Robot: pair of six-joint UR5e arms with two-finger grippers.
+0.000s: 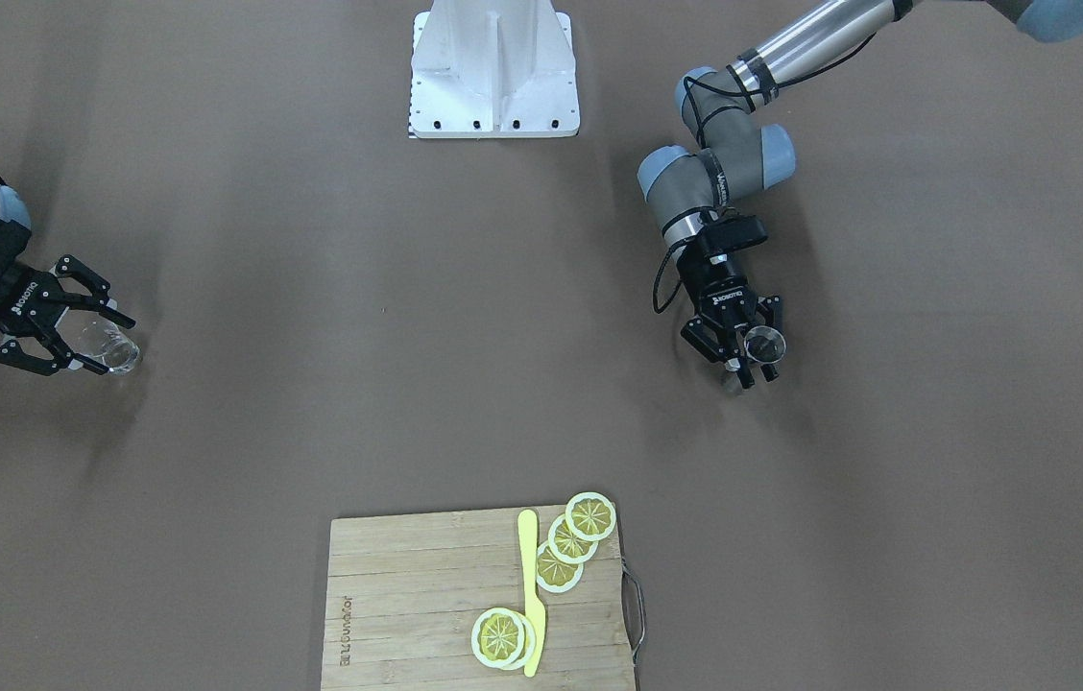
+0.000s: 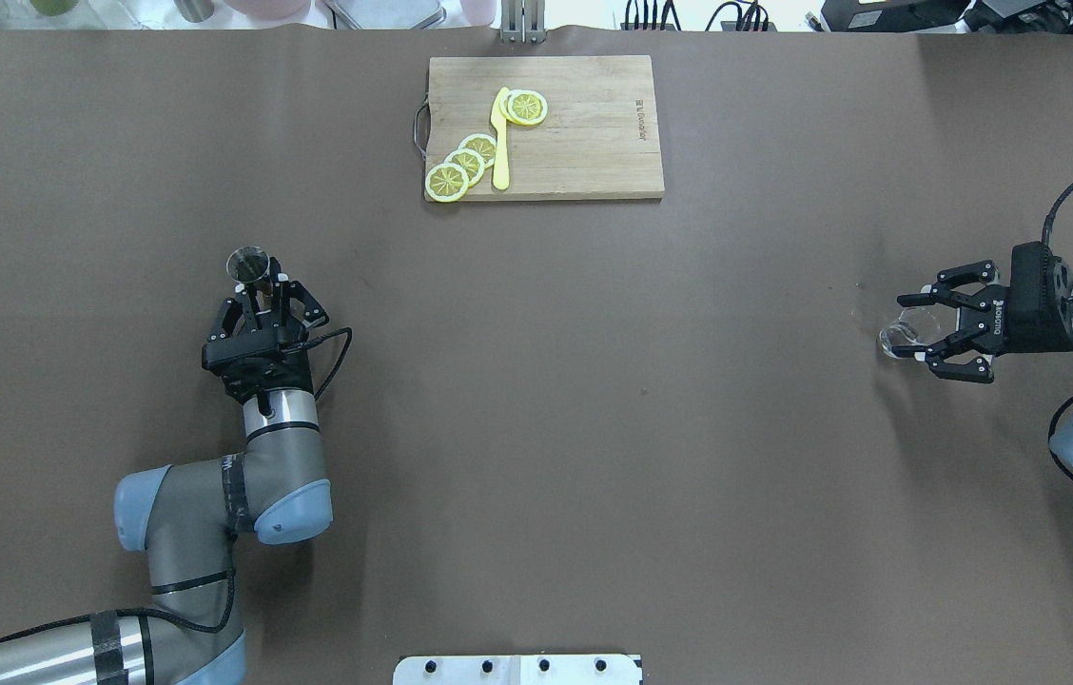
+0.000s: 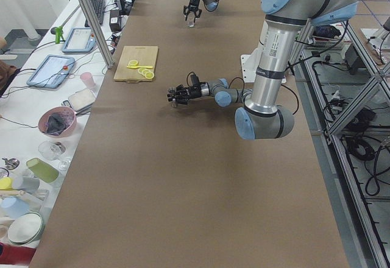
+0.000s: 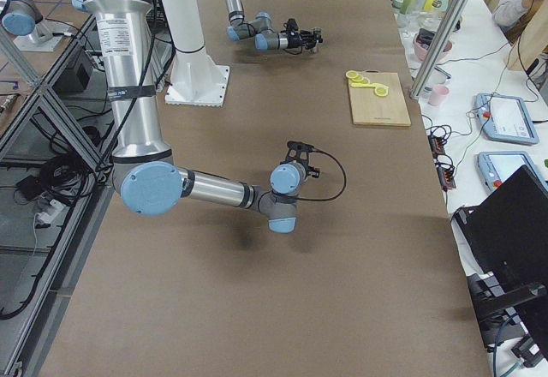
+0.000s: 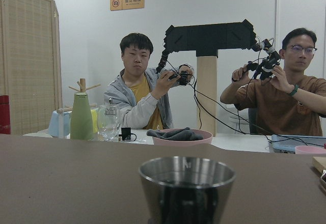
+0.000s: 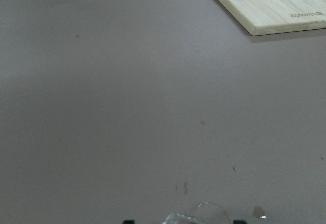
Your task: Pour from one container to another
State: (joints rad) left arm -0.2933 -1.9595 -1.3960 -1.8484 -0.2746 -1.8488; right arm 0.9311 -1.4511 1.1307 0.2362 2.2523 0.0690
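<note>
A metal cup (image 2: pixel 248 264) stands upright on the brown table at the left; it is also the metal cup (image 1: pixel 765 343) in the front view and fills the bottom of the left wrist view as the metal cup (image 5: pixel 186 188). My left gripper (image 2: pixel 261 283) is shut on it low on its sides. At the far right a clear glass (image 2: pixel 900 335) sits on the table. My right gripper (image 2: pixel 922 323) is closed on the glass with a finger on each side of it. Only the rim of the glass (image 6: pixel 201 215) shows in the right wrist view.
A wooden cutting board (image 2: pixel 584 133) lies at the far middle edge, bearing lemon slices (image 2: pixel 465 162) and a yellow knife (image 2: pixel 500 143). The white robot base (image 1: pixel 493 77) is at the near middle. Two people sit beyond the table's far edge.
</note>
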